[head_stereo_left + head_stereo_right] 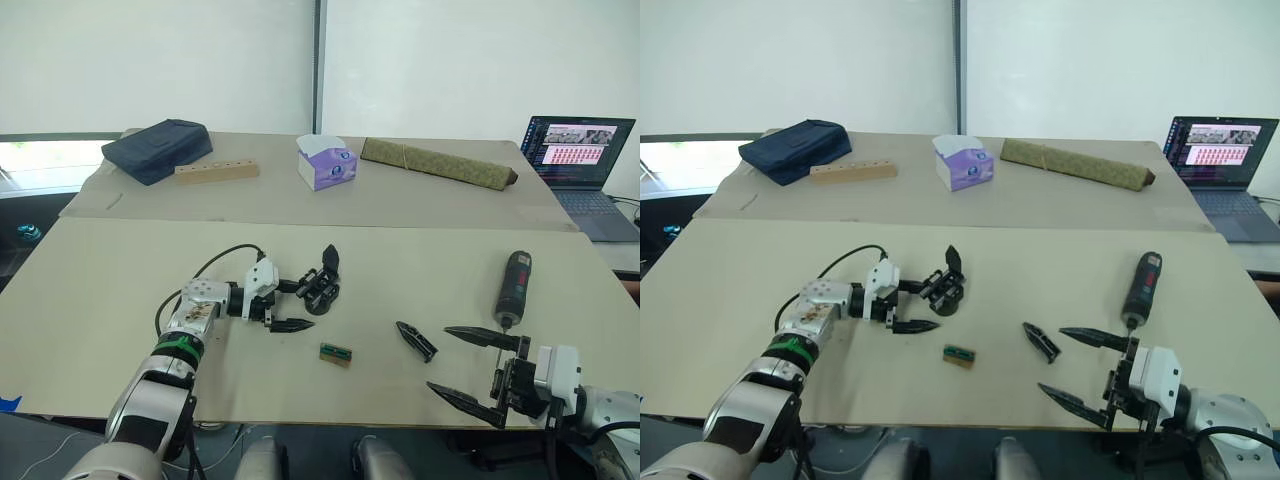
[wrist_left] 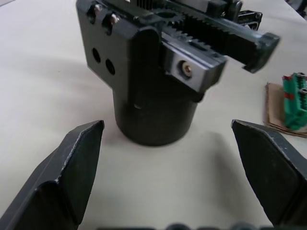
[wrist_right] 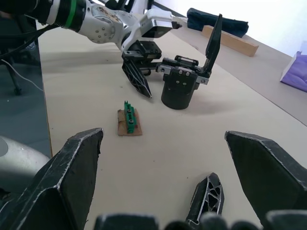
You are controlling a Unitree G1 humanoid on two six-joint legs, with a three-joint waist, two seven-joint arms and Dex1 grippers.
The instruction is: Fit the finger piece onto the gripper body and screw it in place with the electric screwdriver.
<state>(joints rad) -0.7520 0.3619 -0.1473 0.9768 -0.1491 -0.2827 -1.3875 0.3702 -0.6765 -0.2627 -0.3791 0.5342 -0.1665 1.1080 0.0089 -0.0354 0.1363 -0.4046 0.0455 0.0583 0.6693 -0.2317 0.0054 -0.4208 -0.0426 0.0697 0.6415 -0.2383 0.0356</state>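
The gripper body [image 1: 323, 287] stands mid-table, a round black base with one upright pointed finger. My left gripper [image 1: 300, 305] is open just left of it, with the base [image 2: 153, 115] right ahead of the spread fingertips and untouched. The finger piece [image 1: 416, 340] lies flat to the right, loose on the table. Further right, the electric screwdriver [image 1: 514, 287] lies with its bit pointing toward me. My right gripper [image 1: 472, 368] is open and empty near the front edge, between the finger piece [image 3: 206, 199] and the screwdriver.
A small green-and-brown block [image 1: 335, 354] lies in front of the gripper body. On the far table sit a dark bag [image 1: 158, 148], a wooden block [image 1: 216, 172], a tissue box [image 1: 326, 163] and a rolled mat [image 1: 438, 162]. A laptop [image 1: 580, 160] stands at the far right.
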